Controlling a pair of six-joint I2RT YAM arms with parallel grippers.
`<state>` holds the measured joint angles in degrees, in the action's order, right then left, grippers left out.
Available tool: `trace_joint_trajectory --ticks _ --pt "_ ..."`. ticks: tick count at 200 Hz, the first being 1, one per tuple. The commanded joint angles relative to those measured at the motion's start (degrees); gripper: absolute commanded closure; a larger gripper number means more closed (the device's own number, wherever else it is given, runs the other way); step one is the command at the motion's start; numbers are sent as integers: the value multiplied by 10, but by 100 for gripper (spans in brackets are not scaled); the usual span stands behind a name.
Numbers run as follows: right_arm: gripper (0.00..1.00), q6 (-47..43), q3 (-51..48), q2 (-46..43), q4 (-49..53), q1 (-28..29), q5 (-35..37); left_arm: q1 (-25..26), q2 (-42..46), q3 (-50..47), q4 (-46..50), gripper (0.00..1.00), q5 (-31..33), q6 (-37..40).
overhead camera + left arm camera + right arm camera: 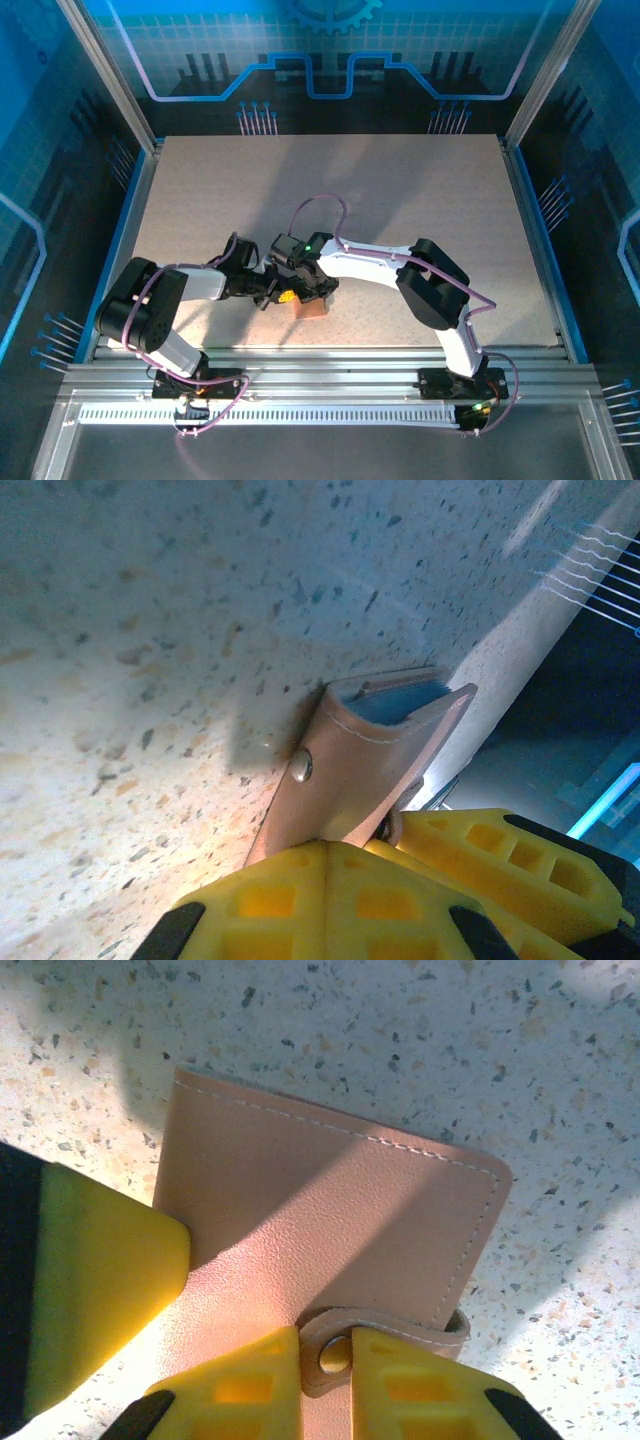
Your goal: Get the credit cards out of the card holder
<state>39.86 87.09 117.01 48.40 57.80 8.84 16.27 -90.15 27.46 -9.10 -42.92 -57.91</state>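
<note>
The card holder (330, 1210) is a closed tan leather wallet lying flat on the speckled table, near the front edge in the top view (311, 306). My left gripper (330, 845) is shut on its lower edge, just below the metal snap (301, 766). My right gripper (325, 1348) is nearly closed around the closing tab (385, 1332), with a yellow finger on either side of the snap stud. The holder's grey-blue inner lining (390, 702) peeks out at its upper end. The credit cards are hidden inside the holder.
Both arms meet at the middle of the table's near side (290, 290). The speckled tabletop (400, 190) stretches open behind them. A metal rail (330, 360) runs along the front edge, and blue enclosure walls stand on the sides.
</note>
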Motion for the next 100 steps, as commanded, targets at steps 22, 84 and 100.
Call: trace_joint_trajectory --ticks 22,84,100 --pt "88 3 -20 -14 -8 3 8 -4 -15 1 58 100 12 19" --pt "89 10 -79 -79 -65 -19 -11 -4 7 43 107 95 17 38" --pt "89 12 -105 -106 -87 -33 -22 -4 20 61 124 91 24 41"
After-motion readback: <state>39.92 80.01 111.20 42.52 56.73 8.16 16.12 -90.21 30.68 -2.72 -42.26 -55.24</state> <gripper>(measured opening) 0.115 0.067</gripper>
